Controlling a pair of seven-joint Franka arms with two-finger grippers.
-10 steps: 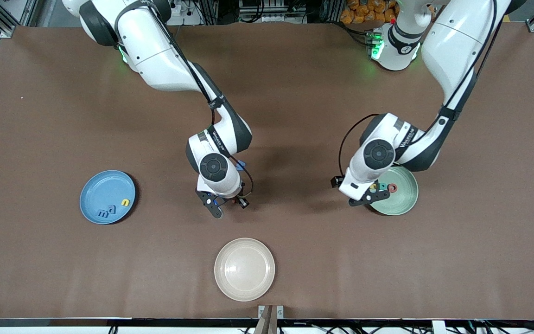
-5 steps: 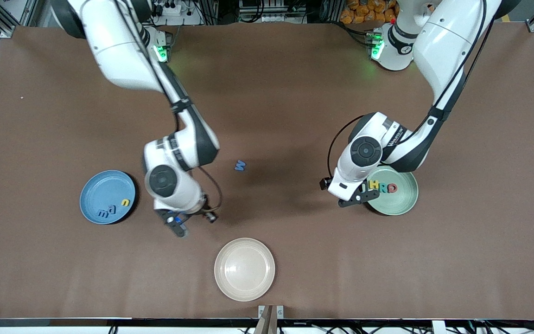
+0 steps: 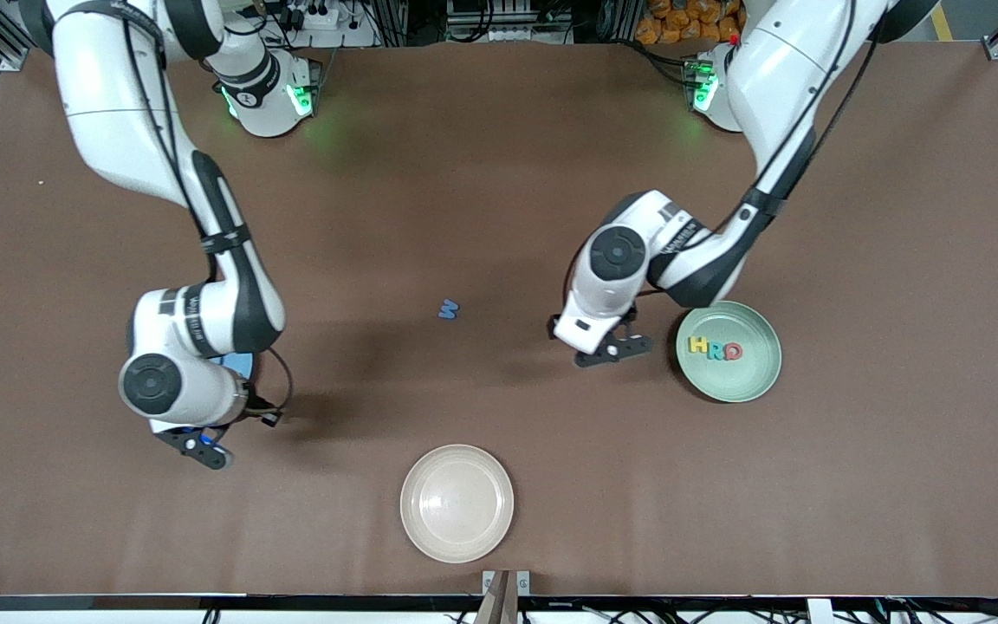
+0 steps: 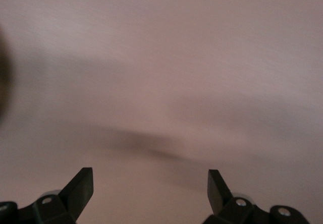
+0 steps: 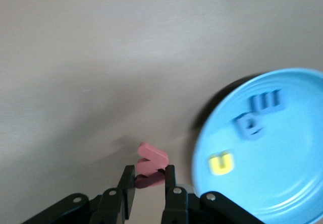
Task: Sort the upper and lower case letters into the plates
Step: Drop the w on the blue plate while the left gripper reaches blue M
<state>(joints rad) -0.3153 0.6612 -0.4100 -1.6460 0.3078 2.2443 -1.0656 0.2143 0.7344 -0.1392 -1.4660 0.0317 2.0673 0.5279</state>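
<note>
My right gripper (image 5: 149, 176) is shut on a pink-red letter (image 5: 151, 162), held over the table just beside the rim of the blue plate (image 5: 282, 183). That plate holds two blue letters (image 5: 257, 115) and a yellow one (image 5: 221, 163). In the front view my right arm covers most of the blue plate (image 3: 237, 364), with the right gripper (image 3: 201, 449) at its edge. My left gripper (image 3: 612, 351) (image 4: 150, 181) is open and empty over bare table beside the pale green plate (image 3: 754, 377). A yellow, a teal and a red letter (image 3: 715, 349) lie there. A blue letter (image 3: 449, 309) lies mid-table.
A cream-beige plate (image 3: 456, 537) sits near the table's front edge, nearer to the front camera than the blue letter. The brown table top (image 3: 499, 173) stretches between the two arm bases.
My right arm swung from the table's middle to the blue plate with the pink-red letter, uncovering the blue letter. My left arm moved off the green plate toward the middle.
</note>
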